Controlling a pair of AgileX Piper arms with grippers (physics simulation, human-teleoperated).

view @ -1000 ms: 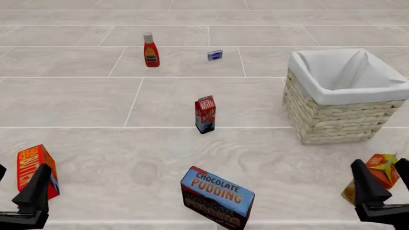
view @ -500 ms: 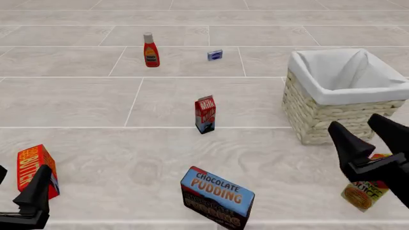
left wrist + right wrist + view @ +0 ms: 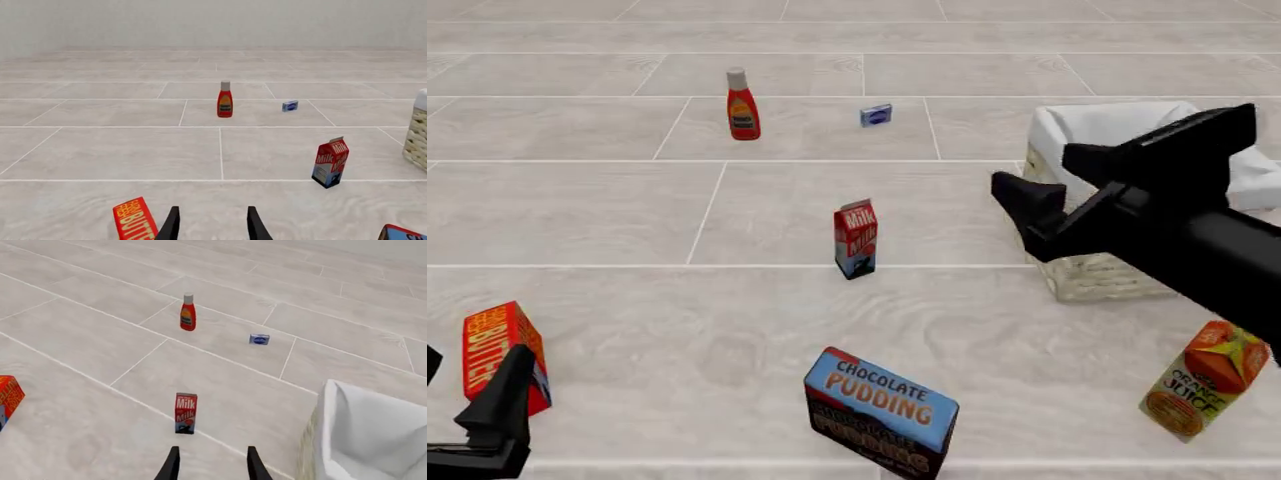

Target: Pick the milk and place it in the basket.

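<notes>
My right pincer (image 3: 1041, 185) hangs open above the worktop, beside the pale wicker basket (image 3: 1094, 270). The red-and-blue gable-top milk carton (image 3: 856, 238) stands upright mid-worktop — probably light, stiff, slightly crushable; I'd grip its flat sides.

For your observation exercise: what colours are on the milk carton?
Red top, dark blue and white base on the milk carton; clearest in the left wrist view.
</notes>
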